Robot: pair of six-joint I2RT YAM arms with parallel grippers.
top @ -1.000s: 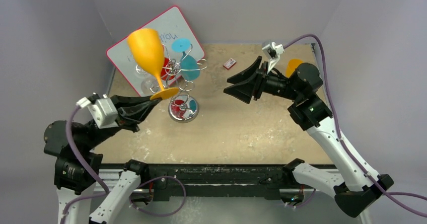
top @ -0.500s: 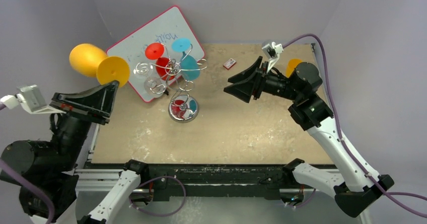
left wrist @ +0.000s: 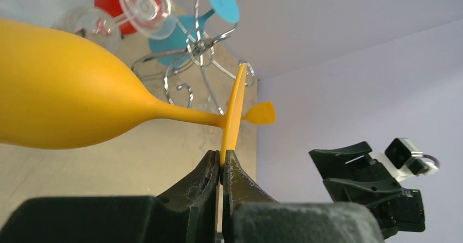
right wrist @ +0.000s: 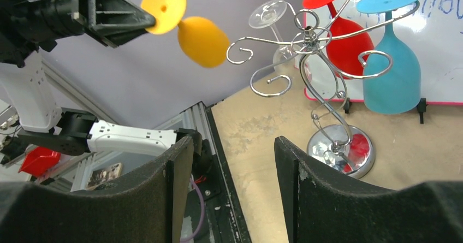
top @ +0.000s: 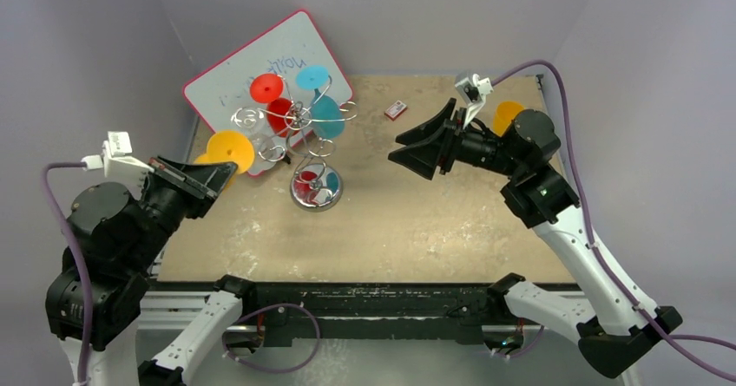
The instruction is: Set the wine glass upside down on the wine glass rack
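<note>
I have the orange wine glass (left wrist: 65,101) lying on its side in the air, at the table's left edge, just left of the wine glass rack (top: 316,191). All three views show the grip. The left claw (left wrist: 221,164) is pinched almost closed on the thin rim of the glass's foot.

From above I see mostly the round foot, with the bowl largely hidden behind it. The right wrist view shows the bowl pointing towards the rack's nearest curl; I can't tell whether they touch.

The rack carries a red glass (right wrist: 344,46), a blue glass (right wrist: 393,84) and a clear glass (right wrist: 268,12), all hung bowl-down. A pink-framed whiteboard (top: 252,61) leans behind it.

The right claw (top: 395,146) hovers right of the rack, spread wide and empty. A small red-and-white item (top: 396,109) lies on the table (top: 417,221).
</note>
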